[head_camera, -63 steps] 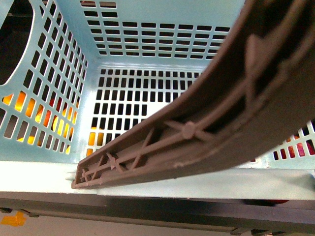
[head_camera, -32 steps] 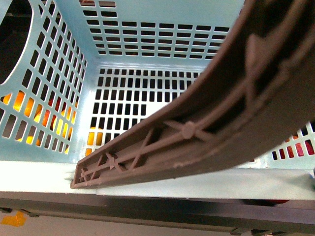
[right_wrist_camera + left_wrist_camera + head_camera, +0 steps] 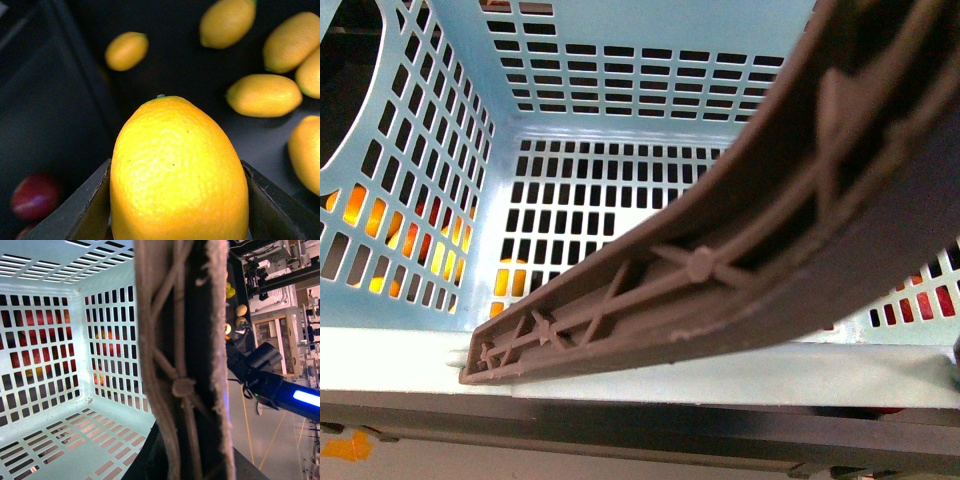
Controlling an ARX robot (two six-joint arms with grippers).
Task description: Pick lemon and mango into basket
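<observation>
Nudged a touch toward lower left against a second ago, front view: tip of brown handle (image 3: 720, 270), teal basket (image 3: 650, 25) wall with it. Slight drift only, likely steadying rather than carrying. No fruit on slotted floor; yellow-orange glow only through lower-left slots, from outside.

Left wrist view: handle underside filling mid-frame, bare basket interior at left, right arm (image 3: 280, 390) at right edge. Left gripper's fingers seen at bottom on both sides of handle, clamped on it.

Right wrist view: right gripper (image 3: 177, 200) clenched on lemon (image 3: 177, 150) at lower centre, dark fingers (image 3: 82, 210) pressing both flanks, above dark bin (image 3: 170, 70). Oblong yellow fruits (image 3: 262, 95) at upper right; mango not singled out. Judged: lemon grasped, still undelivered.
</observation>
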